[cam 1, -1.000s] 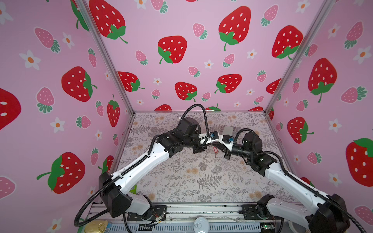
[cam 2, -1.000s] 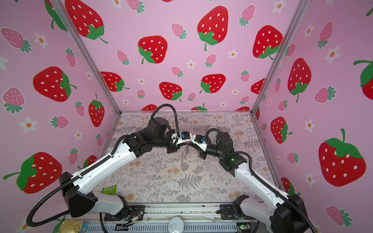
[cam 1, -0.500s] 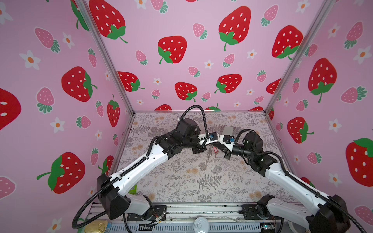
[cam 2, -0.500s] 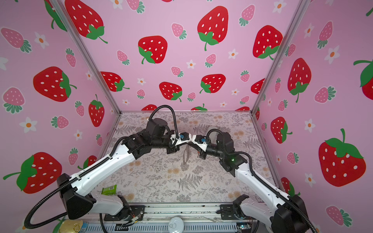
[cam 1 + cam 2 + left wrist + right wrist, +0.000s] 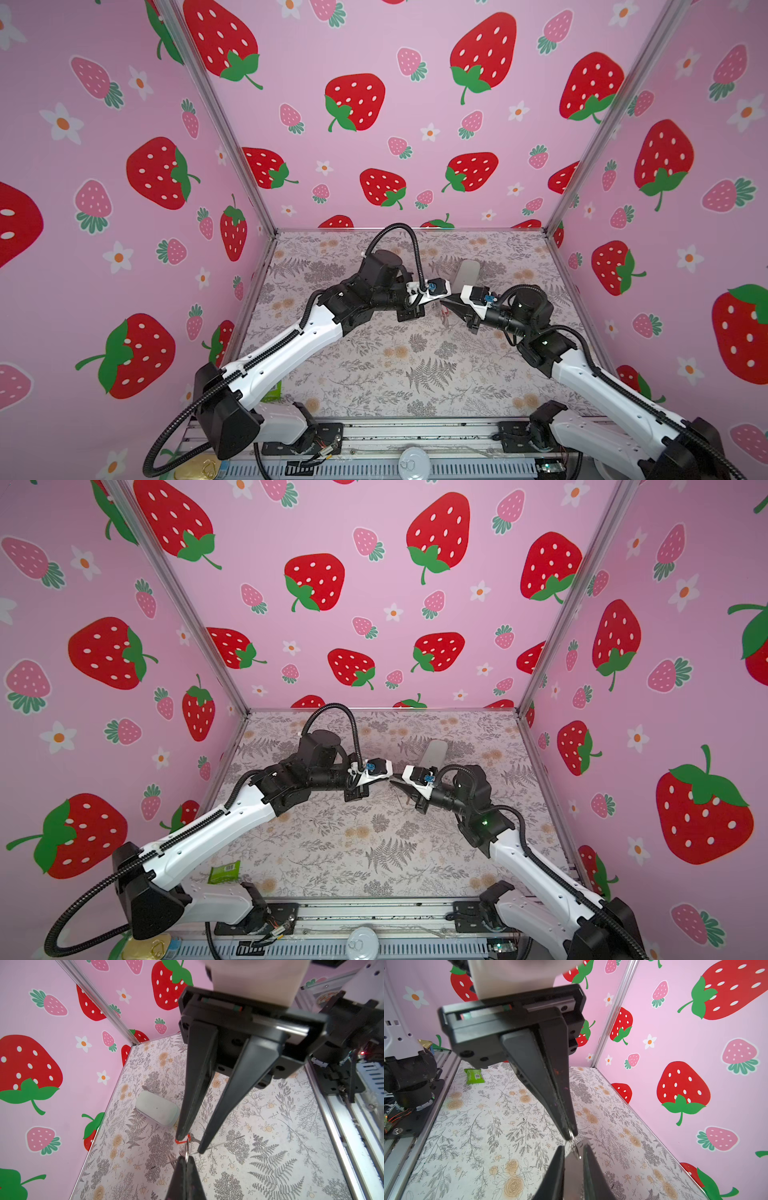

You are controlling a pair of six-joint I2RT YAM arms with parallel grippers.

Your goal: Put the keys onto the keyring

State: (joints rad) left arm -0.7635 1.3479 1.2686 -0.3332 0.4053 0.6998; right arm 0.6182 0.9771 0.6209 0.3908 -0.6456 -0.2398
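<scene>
Left wrist view: the left gripper has its fingers pressed together on a silver ring of the keyring, above the counter. The right gripper has its fingers parted, and the red of the keys is on the counter below. A green packet bears a barcode, its print too small to read.

No text reads; print on the green packet blurs.

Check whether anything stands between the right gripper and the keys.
Nothing visible does. The right gripper is open with its fingertips well above the keys, next to the silver ring pinched in the shut left gripper.
</scene>
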